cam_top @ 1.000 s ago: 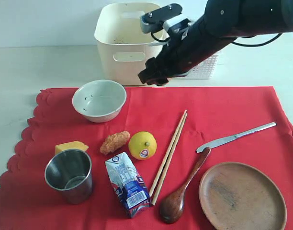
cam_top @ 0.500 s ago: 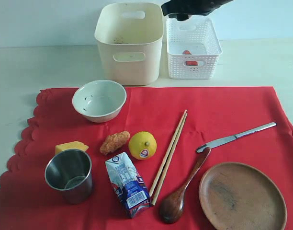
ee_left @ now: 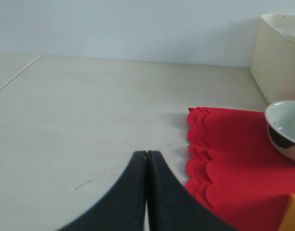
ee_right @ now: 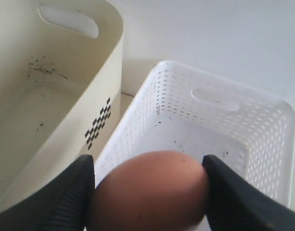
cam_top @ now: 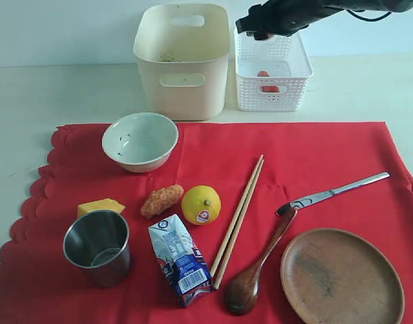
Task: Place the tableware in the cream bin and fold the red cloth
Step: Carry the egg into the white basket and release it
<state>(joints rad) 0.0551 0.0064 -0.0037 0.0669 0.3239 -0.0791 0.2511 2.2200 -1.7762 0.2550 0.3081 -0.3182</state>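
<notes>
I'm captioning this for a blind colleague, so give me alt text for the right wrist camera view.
The right gripper grips a smooth brown rounded item between its black jaws, above the white lattice basket. The cream bin stands right beside the basket, the visible part of its inside bare except for dark specks.

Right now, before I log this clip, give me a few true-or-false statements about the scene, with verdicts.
The right gripper holds a rounded brown item over the white basket. True.
The bowl is inside the cream bin. False: the bowl sits on the red cloth, outside the cream bin.
The left gripper is shut. True.
The chopsticks lie on the wooden plate. False: the chopsticks lie on the red cloth, apart from the wooden plate.
</notes>
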